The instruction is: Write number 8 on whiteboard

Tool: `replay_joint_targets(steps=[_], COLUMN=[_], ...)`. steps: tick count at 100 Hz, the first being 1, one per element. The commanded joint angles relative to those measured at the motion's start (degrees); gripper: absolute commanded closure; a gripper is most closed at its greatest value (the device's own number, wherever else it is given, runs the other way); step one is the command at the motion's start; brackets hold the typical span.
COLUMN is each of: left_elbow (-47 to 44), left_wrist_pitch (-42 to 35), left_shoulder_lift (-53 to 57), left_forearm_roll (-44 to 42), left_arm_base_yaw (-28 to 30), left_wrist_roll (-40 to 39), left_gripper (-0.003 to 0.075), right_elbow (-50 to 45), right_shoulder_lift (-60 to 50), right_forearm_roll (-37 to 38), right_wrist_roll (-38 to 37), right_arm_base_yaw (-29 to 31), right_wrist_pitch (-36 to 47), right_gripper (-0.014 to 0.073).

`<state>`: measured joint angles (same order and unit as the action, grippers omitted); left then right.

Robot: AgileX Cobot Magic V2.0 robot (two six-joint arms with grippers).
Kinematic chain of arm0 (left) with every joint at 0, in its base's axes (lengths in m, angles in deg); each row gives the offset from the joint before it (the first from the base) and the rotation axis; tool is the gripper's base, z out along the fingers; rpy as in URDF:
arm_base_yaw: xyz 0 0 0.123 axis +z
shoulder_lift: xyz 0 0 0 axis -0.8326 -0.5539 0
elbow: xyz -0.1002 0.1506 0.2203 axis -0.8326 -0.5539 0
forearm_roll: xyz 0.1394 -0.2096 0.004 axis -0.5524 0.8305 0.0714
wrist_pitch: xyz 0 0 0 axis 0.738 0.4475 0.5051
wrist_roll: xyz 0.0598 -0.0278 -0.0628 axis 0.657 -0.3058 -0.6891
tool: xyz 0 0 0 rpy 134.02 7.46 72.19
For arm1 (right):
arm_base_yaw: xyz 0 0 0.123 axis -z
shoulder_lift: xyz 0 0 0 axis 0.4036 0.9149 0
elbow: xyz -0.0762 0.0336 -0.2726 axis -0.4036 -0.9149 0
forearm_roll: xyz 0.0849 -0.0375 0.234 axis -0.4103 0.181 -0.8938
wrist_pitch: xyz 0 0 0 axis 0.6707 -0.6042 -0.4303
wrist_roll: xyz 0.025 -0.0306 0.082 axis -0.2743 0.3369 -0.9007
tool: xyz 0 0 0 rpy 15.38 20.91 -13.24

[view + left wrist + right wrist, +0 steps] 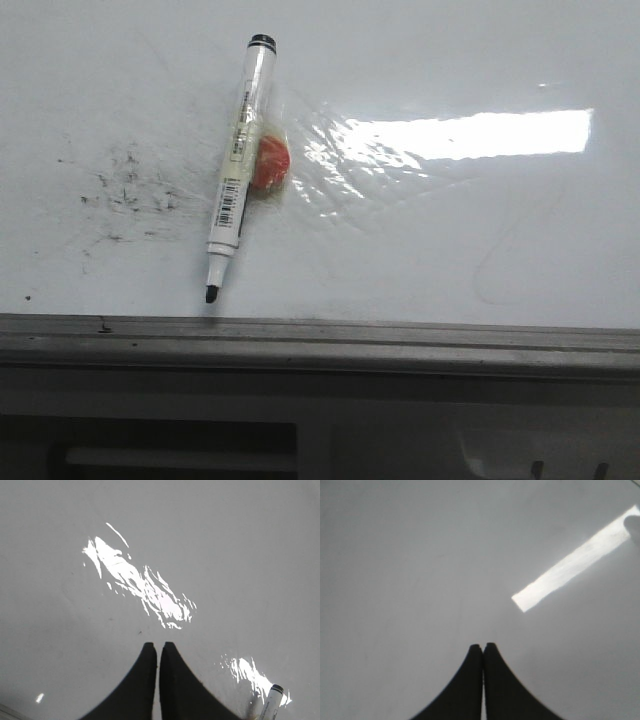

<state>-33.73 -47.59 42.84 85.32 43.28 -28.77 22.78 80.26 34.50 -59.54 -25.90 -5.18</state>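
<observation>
The whiteboard (420, 70) lies flat and fills the front view, its grey frame edge running along the near side. A marker (237, 176) rests on it uncapped, tip pointing toward the frame and the dark end away. It lies loose on the surface, held by nothing. Against its barrel sits a small red-orange object (270, 163); what it is cannot be told.

No number 8 is visible. Left of the marker there are only scattered black specks (125, 190), and on the right a faint curved trace that reads as residue rather than a stroke. In my judgement the writing has not started.

The left gripper (158, 647) hovers over bare board with its fingertips pressed together and nothing between them; the marker's dark end shows at the corner of its view, near but apart. The right gripper (483, 647) is likewise closed and empty, over plain board with only a glare strip ahead. Neither appears in the front view.

With the pen left exposed and reachable, the likely next need is opening one gripper and taking the barrel.
</observation>
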Motion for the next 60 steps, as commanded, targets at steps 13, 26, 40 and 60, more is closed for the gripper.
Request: replay_joint_targets(steps=[13, 26, 40, 60], left_elbow=[5.2, 9.7, 15.6, 23.1], left_wrist_pitch=[0.0, 6.6, 13.7, 18.3], left_shoulder_lift=[0.5, -2.6, -8.1, -19.6], left_forearm_roll=[-1.0, -11.3, -25.3, -33.2], left_arm_base_yaw=[-0.1, -0.1, -0.1, 0.0], left_wrist_roll=[-0.1, -0.1, -0.1, -0.1], left_gripper=[0.0741, 0.0741, 0.0739, 0.0546], right_elbow=[8.0, 10.7, 12.9, 14.7], right_shoulder_lift=[-0.9, 0.7, 3.5, 7.4], right_forearm_roll=[7.6, 11.4, 15.1, 15.9], right_wrist_roll=[1.6, 1.6, 1.6, 1.6], right_arm_base_yaw=[0.2, 0.2, 0.2, 0.2], right_wrist_pitch=[-10.3, -14.0, -15.2, -17.3], right_gripper=[0.0663, 0.0663, 0.0641, 0.0456])
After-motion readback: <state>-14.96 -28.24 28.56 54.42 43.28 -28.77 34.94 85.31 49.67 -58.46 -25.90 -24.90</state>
